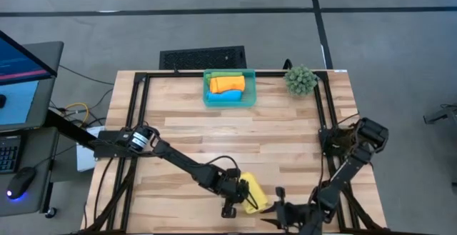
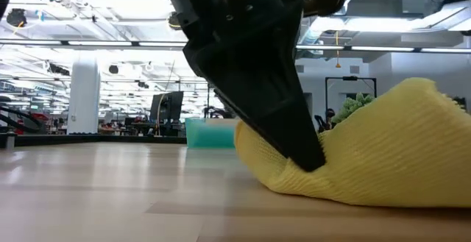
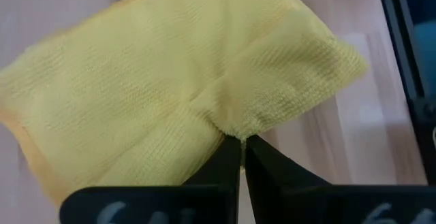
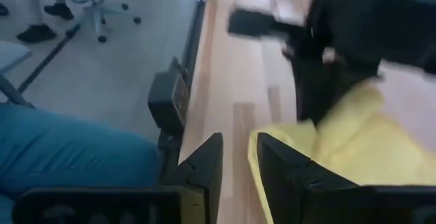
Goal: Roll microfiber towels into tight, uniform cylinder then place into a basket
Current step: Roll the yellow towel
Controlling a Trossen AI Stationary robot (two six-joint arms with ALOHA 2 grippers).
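A yellow towel lies in a loose, half-rolled bundle on the table near its front edge. My left gripper is shut on it and shows in the low view as a dark wedge slanting down into the cloth. My right gripper stands open just right of the towel, with bare wood between its fingers. The teal basket at the far middle holds an orange roll, with green and blue cloth beside it. My left gripper pinches a bunched bit of the yellow towel's edge between its two shut fingertips. The fingers come slanting down from above. The towel rests on the table, slack and puckered toward the pinch.
A spiky green plant ball stands at the far right. A black frame rail runs around the tabletop. A monitor, keyboard and mouse sit on a desk off the left edge. Beyond the table's front edge, a person's blue-clad leg shows.
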